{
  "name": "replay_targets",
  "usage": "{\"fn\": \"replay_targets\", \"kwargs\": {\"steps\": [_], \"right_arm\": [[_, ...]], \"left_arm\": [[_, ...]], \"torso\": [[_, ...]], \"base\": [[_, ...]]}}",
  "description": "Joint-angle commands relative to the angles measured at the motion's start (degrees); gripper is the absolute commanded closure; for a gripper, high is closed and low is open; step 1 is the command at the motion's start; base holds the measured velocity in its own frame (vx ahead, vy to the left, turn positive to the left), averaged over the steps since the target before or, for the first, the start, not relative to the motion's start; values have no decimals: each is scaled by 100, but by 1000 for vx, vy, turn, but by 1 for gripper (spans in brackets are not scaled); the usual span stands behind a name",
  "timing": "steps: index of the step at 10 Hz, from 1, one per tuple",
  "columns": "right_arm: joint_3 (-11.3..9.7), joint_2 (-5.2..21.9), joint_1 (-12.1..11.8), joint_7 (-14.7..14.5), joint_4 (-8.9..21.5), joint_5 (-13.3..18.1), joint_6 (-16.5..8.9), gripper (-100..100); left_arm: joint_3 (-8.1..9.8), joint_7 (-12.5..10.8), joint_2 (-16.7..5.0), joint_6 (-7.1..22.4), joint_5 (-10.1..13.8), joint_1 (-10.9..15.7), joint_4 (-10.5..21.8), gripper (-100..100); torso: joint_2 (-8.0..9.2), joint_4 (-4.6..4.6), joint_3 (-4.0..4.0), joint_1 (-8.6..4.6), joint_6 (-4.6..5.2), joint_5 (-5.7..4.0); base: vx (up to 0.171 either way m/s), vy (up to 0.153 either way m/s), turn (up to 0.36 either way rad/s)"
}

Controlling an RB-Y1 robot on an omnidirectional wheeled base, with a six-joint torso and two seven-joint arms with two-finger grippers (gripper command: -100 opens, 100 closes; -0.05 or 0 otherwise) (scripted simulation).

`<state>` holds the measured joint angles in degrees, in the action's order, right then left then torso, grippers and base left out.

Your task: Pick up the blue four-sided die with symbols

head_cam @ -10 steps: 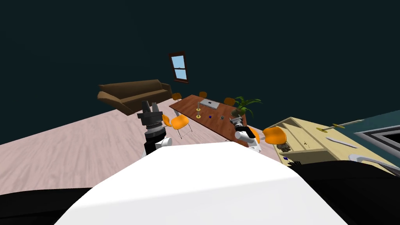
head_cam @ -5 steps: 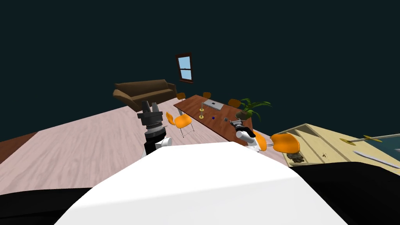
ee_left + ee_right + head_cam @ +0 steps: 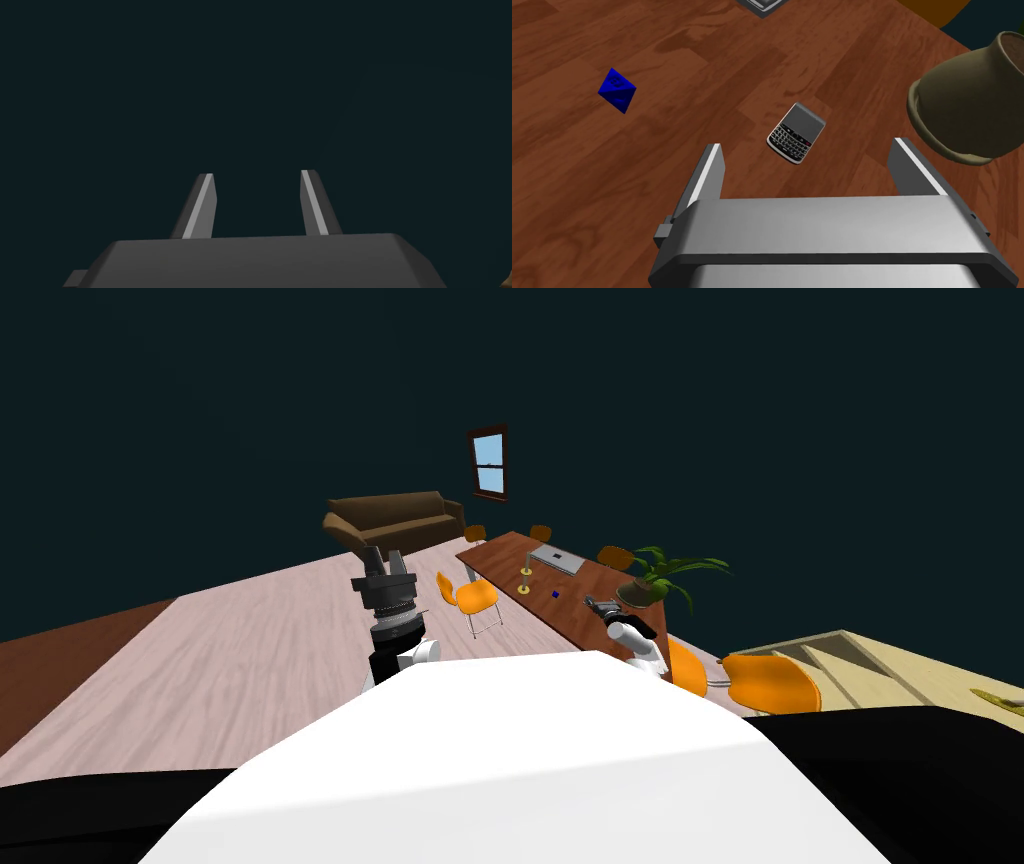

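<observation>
I have turned, so the table now sits further right in the head view. The right gripper's fingers are spread over it, empty, with a phone just beyond them. The die lies left of the phone (well apart), a pot to the right. The left gripper, raised, has its fingers apart, holding nothing.
</observation>
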<state>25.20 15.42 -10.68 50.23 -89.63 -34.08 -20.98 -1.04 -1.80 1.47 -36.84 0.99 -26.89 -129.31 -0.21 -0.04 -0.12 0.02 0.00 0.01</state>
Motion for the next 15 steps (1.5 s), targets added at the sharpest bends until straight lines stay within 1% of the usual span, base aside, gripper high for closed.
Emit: {"fn": "replay_targets", "kwargs": {"steps": [1,2,3,4,5,7,8,10,13,15], "right_arm": [[169,45,89,286,286,-255,-274,-100],[169,45,89,319,380,-255,-274,-100],[271,72,167,487,604,-397,-420,-100],[370,98,242,647,753,-534,-558,-100],[370,98,242,647,825,-534,-558,-100],[557,147,385,939,1192,-788,-807,-100],[557,147,385,939,1253,-788,-807,-100],[727,188,510,1196,1650,-1016,-1023,-100],[935,226,646,1512,2162,-1295,-1289,-100],[1032,229,693,1670,2432,-1431,-1425,-100]], "left_arm": [[0,0,0,0,0,0,0,0],[0,0,0,0,0,0,0,0],[1,0,0,0,0,-1,0,0],[0,0,0,0,0,-1,0,0],[0,0,0,0,0,0,0,0],[1,0,0,0,0,-1,0,0],[0,0,0,0,0,-1,0,0],[1,0,0,0,0,-1,0,0],[1,0,0,0,0,-1,0,0],[1,0,0,0,0,-1,0,0]], "torso": [[0,0,0,0,0,0],[-5,-1,-3,0,2,0],[-1,-1,-1,-1,6,0],[1,-1,0,2,3,0],[-3,-1,-2,2,0,1],[-4,-1,-3,-3,3,-1],[-11,-2,-6,-2,1,0],[-2,-1,-2,1,4,0],[-13,-3,-8,-2,4,0],[-9,-3,-6,-5,7,-1]], "base": [[61,13,284],[48,7,93],[43,14,136],[54,13,320],[54,-5,126],[67,-2,227],[60,-3,92],[58,4,192],[80,-11,228],[66,-21,145]]}}
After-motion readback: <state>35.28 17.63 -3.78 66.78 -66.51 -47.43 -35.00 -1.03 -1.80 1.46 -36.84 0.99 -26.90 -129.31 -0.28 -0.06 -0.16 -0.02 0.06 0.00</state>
